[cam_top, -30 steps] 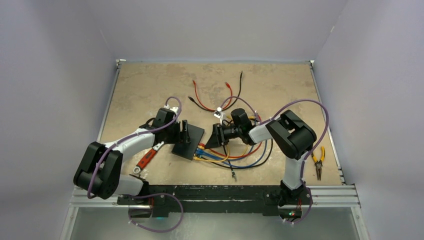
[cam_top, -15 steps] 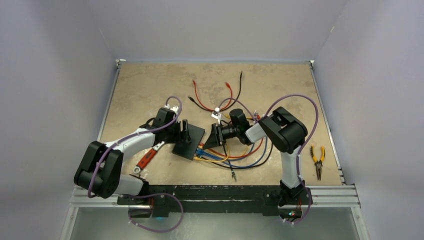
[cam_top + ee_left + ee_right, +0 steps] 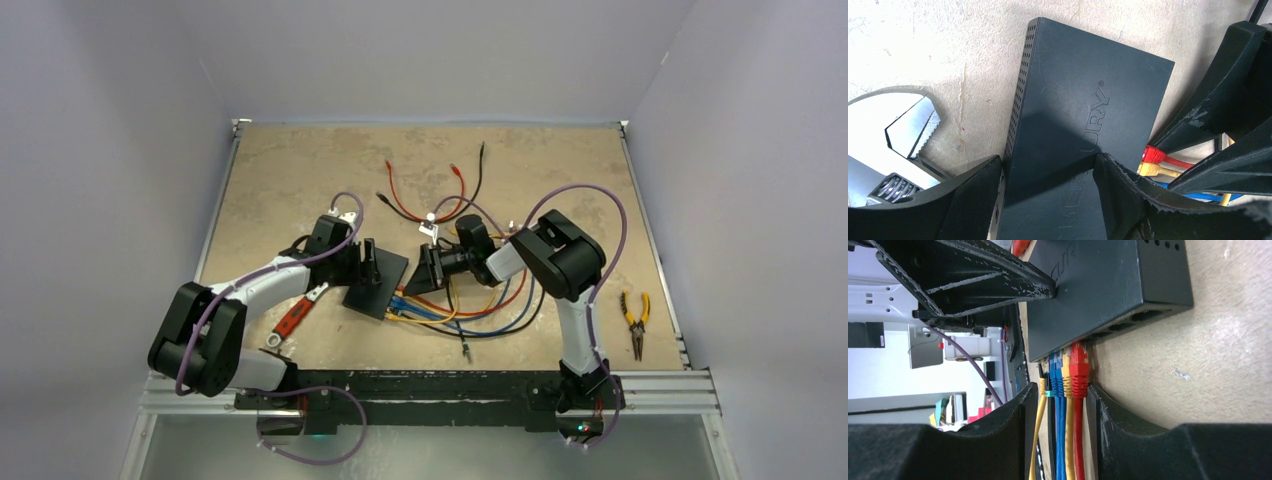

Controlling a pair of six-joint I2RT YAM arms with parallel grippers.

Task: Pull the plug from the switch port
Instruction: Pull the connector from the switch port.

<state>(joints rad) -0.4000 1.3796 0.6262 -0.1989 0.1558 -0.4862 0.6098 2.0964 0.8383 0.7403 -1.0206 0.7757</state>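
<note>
Pale walls close in a mottled beige bench (image 3: 290, 170), and your switch (image 3: 385, 292) lies flat near its middle, between the two arms. It is a flat black box with a vented side edge and raised lettering on its top face.

Your left hand (image 3: 1048, 165) sits over the near end of the switch with its fingers well apart. One finger (image 3: 973, 200) stands just beside the vented edge, and the other lies across the top face, its tip touching the lid. So it is spread over the box, not clamped across it.

A row of plugs (image 3: 1064, 371) sits in the sockets along one long edge: yellow, black, two blue, another yellow, and a red plug (image 3: 1079, 371) at the end of the row. Their cords (image 3: 470, 318) run away from the switch in a loose bundle across the bench.

Your right hand (image 3: 1060, 390) faces that socket edge with its fingers narrow, one on each side of the plug row. The red plug lies right against one finger. You cannot tell whether the fingers already pinch the plugs.

An adjustable wrench (image 3: 913, 125) lies just left of the switch. Yellow-handled pliers (image 3: 634, 325) rest near the right edge, well apart. Loose red and black wires (image 3: 440, 195) lie farther back.
</note>
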